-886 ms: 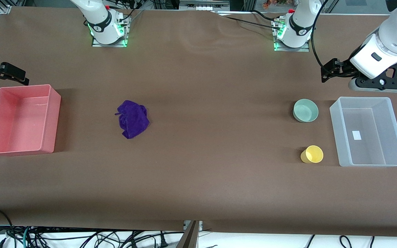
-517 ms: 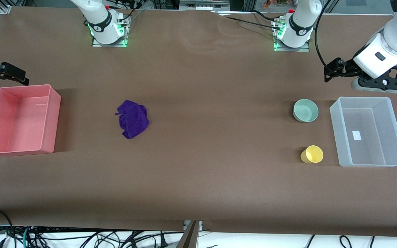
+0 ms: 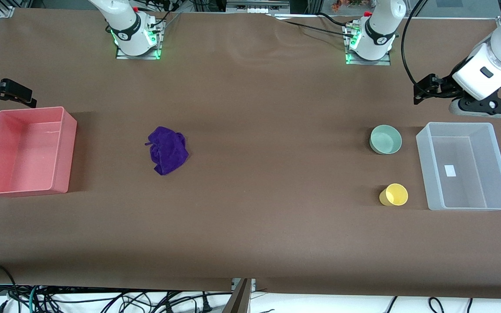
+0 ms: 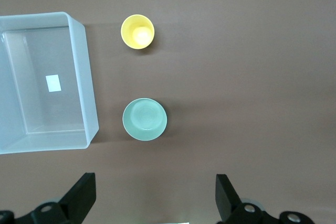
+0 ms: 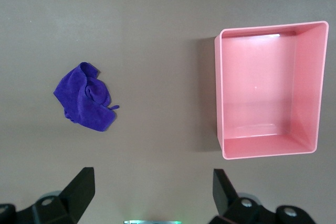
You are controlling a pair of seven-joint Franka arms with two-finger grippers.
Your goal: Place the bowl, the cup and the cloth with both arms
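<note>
Black fingers on the left gripper [image 4: 152, 200] are spread wide with nothing between them, and it hangs in the air over bare table at the left arm's end, above the clear bin's [image 3: 424, 143] edge farther from the front camera. The right gripper [image 5: 152, 198] is also spread wide and empty, up over the table by the pink bin [image 3: 70, 143]; that arm looks like it's just waiting.

Nothing's been placed yet. The bowl [image 3: 385, 139] sits right beside the clear bin, the cup [image 3: 393, 194] is nearer the front camera, also beside that bin, and both bins are empty. The cloth [image 3: 168, 149] lies in a heap on the table, well apart from the pink bin.

So my read is we're at the approach step. Next the left gripper would need to come over the bowl, drop down and pinch its rim.

Compared with a moment ago, the left arm has pulled back a bit toward the table's end and away from the bowl. Everything else is unchanged.
</note>
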